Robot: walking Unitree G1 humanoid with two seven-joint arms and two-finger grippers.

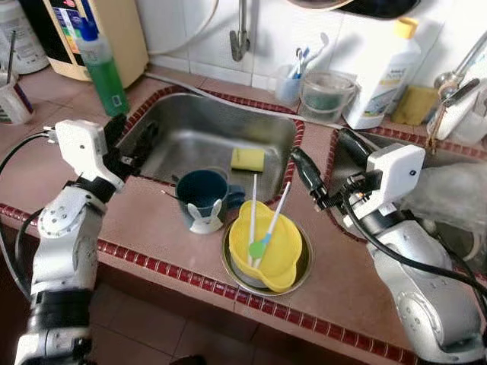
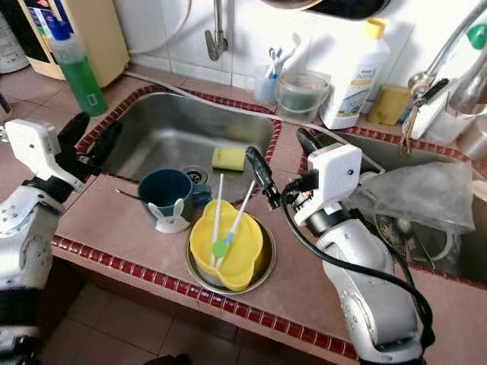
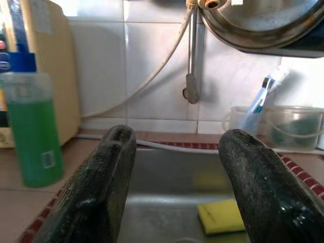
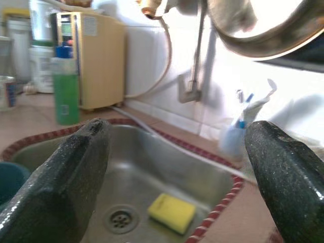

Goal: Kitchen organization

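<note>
A yellow bowl (image 1: 266, 245) sits in a metal dish (image 1: 301, 270) on the counter in front of the sink, with two white utensils (image 1: 253, 217) lying across it. Left of it stands a dark teal mug (image 1: 199, 192) with a white bunny figure on its front. A yellow sponge (image 1: 247, 159) lies in the steel sink (image 1: 190, 133). My left gripper (image 1: 129, 141) hovers open at the sink's left rim, empty. My right gripper (image 1: 329, 161) is open over the rim between the two sinks, right of the bowl, also empty. Both wrist views look across the sink at the sponge (image 3: 221, 215) (image 4: 172, 211).
A green soap bottle (image 1: 103, 72) stands at the back left. A toothbrush cup (image 1: 289, 82), a clear tub (image 1: 327, 95) and a white detergent bottle (image 1: 384, 72) line the back wall. A plastic bag (image 2: 415, 194) covers the right-hand sink. The tap (image 1: 240, 34) hangs above the sink.
</note>
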